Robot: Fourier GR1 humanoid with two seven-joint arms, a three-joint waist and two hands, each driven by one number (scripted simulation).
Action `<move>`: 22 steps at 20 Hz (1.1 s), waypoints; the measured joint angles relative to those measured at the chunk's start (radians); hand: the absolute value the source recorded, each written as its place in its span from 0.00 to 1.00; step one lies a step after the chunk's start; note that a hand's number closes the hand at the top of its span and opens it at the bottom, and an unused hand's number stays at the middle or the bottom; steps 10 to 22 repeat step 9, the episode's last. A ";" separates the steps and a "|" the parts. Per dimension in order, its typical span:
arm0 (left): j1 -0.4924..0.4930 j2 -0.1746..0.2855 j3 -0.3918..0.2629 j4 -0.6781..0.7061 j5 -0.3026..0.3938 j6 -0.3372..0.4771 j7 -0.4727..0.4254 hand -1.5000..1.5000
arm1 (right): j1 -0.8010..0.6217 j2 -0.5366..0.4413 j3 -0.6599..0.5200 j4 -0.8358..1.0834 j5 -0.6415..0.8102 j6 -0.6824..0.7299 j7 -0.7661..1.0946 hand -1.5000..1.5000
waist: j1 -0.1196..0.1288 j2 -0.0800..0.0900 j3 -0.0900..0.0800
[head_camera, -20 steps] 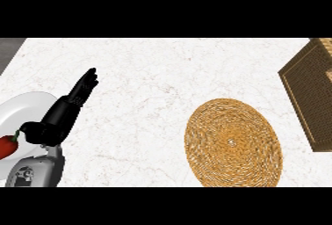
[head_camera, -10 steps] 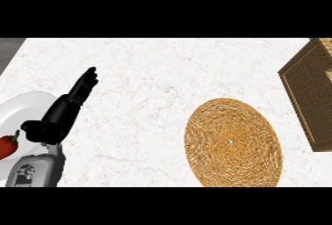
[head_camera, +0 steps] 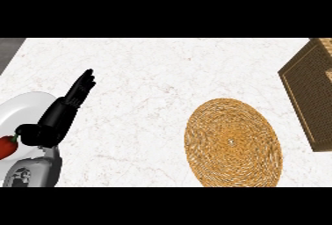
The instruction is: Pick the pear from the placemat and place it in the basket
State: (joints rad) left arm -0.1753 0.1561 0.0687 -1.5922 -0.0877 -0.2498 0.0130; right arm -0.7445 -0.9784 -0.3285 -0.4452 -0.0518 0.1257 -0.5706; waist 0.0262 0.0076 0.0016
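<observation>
The left hand (head_camera: pixel 59 117) rests at the left of the counter (head_camera: pixel 156 74) over a white plate (head_camera: pixel 23 107), fingers (head_camera: pixel 81 87) straight and holding nothing, well apart from the woven placemat (head_camera: pixel 233 143) and basket (head_camera: pixel 314 94)

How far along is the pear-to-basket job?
Done: nothing visible. No pear shows on the round woven straw placemat or anywhere else, and none shows at the brown wicker basket on the right edge. In hand: nothing; the black left hand rests open, fingers straight, by the white plate. The right hand is out of view. Left: find, grasp and place the pear.
</observation>
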 measured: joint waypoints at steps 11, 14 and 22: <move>0.004 -0.003 -0.006 0.004 -0.012 0.003 -0.004 0.50 | -0.088 -0.085 -0.104 0.144 -0.096 0.154 0.104 0.00 | -0.004 0.001 0.000; 0.004 -0.003 -0.006 0.004 -0.012 0.003 -0.004 0.50 | -0.088 -0.085 -0.104 0.144 -0.096 0.154 0.104 0.00 | -0.004 0.001 0.000; 0.004 -0.003 -0.006 0.004 -0.012 0.003 -0.004 0.50 | -0.088 -0.085 -0.104 0.144 -0.096 0.154 0.104 0.00 | -0.004 0.001 0.000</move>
